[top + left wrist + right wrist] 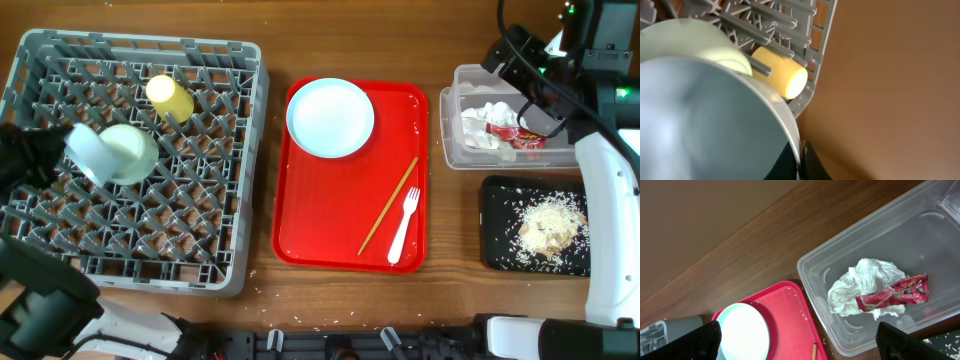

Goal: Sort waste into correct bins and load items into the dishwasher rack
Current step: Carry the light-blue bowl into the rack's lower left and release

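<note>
The grey dishwasher rack stands at the left. In it are the yellow cup and the pale bowl. My left gripper is shut on the rim of the pale blue dish and holds it tilted over the rack beside the bowl and cup. The plate, chopstick and fork lie on the red tray. Tissue and a red wrapper lie in the clear tub. The rice clump is in the black tray. My right gripper is open and empty above the tub's left edge.
The rack's right wall borders bare wooden table. Rice crumbs are scattered in the black tray and on the table in front of the red tray. My right arm reaches over the far right edge.
</note>
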